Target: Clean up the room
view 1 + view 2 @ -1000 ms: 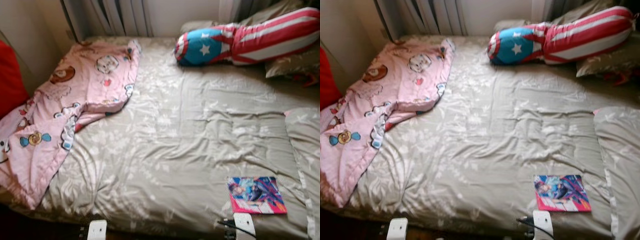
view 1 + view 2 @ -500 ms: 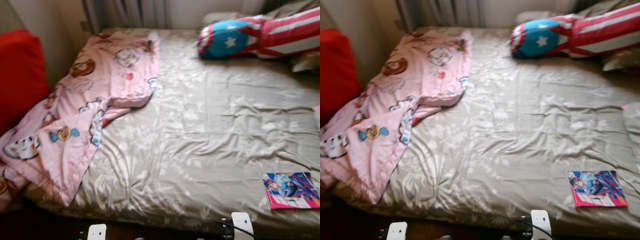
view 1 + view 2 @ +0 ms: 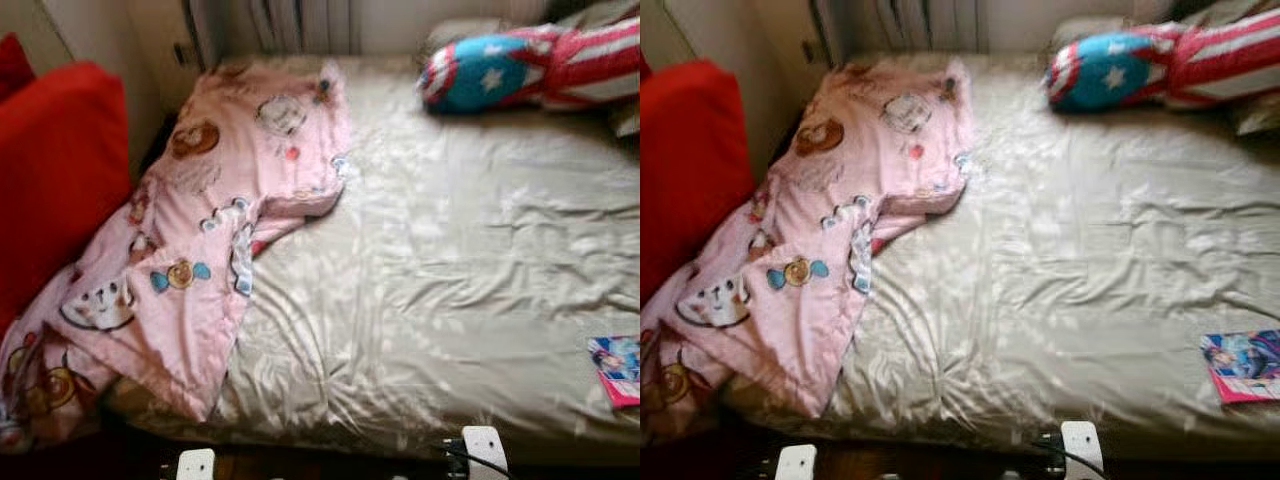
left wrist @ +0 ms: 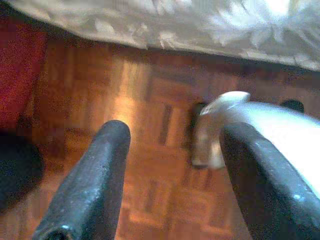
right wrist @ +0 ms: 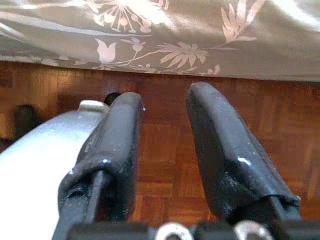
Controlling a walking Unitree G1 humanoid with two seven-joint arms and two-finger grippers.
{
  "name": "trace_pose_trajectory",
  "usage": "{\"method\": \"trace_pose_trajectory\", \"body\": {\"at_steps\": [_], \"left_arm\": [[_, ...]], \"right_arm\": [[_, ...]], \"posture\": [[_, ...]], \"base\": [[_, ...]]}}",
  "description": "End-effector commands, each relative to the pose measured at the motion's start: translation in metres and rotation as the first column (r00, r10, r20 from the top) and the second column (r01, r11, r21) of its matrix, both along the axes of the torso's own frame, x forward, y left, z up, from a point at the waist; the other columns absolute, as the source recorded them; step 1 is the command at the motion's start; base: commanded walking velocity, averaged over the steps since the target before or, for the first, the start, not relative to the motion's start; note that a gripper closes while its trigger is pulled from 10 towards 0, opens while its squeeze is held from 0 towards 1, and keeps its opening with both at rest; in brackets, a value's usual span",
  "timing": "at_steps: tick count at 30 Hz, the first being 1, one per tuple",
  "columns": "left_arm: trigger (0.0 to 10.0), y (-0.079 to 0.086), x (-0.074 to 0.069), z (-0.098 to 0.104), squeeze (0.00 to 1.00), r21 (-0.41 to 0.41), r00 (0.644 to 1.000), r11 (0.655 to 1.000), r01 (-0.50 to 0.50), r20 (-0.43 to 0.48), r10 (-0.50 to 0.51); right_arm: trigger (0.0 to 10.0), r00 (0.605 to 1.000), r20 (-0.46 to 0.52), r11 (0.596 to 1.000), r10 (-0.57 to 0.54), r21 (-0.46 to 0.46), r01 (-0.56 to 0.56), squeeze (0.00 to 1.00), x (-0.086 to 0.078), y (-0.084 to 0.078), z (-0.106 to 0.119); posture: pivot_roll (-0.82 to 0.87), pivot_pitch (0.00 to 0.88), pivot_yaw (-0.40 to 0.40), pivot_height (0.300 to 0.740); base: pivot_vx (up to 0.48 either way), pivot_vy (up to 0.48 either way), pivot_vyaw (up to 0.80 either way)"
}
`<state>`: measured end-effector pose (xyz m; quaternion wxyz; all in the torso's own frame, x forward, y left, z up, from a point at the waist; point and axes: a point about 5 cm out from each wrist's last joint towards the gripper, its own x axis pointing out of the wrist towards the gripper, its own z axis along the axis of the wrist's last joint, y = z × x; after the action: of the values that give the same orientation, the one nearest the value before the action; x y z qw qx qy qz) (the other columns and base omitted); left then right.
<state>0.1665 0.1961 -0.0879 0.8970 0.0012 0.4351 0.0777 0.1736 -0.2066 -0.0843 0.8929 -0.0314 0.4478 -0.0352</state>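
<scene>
Little of the tidying looks done, judged from how things lie. At the far left of the frame stands a red cushion (image 3: 50,180) against the wall. Just beside it, in the left half, the pink blanket (image 3: 200,250) lies crumpled along the bed's edge, its lower end spilling off toward the floor at lower left; it has yet to be spread or folded. The middle of the frame is the bed (image 3: 450,270), its grey-beige cover wrinkled but bare. At upper right a star-and-stripe plush pillow (image 3: 520,65) lies near the head of the bed. At the lower right edge a colourful booklet (image 3: 620,368) rests on the cover, not yet put away.

Both arms hang low over the wooden floor by the bed's side. The left pincer (image 4: 170,185) is spread wide and empty; the right pincer (image 5: 165,150) is narrowly parted, holding nothing.
</scene>
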Motion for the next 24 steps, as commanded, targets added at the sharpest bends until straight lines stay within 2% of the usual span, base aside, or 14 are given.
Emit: {"method": "trace_pose_trajectory", "body": {"at_steps": [1,18,24], "left_arm": [[10.0,0.004,-0.013,-0.005,0.0,0.003,0.999,1.0,-0.018,-0.038,0.018],[10.0,0.0048,-0.0145,-0.0054,0.0,0.005,0.999,1.0,-0.016,-0.04,0.016],[10.0,0.0052,-0.0148,-0.0053,0.0,0.007,0.999,1.0,-0.014,-0.038,0.014]], "right_arm": [[10.0,1.0,-0.031,1.0,-0.002,0.015,0.002,0.0,-0.0081,0.0053,-0.0048],[10.0,0.999,-0.039,1.0,0.003,0.015,-0.003,0.0,-0.0103,0.0076,-0.0061],[10.0,0.999,-0.041,1.0,0.004,0.017,-0.004,0.0,-0.0111,0.0076,-0.0064]], "posture": [[-0.1,0.191,-0.012,0.74],[-0.1,0.169,-0.003,0.74],[-0.1,0.169,-0.002,0.74]], "base": [[0.0,0.465,0.0],[0.0,0.463,0.0],[0.0,0.198,0.0]]}}
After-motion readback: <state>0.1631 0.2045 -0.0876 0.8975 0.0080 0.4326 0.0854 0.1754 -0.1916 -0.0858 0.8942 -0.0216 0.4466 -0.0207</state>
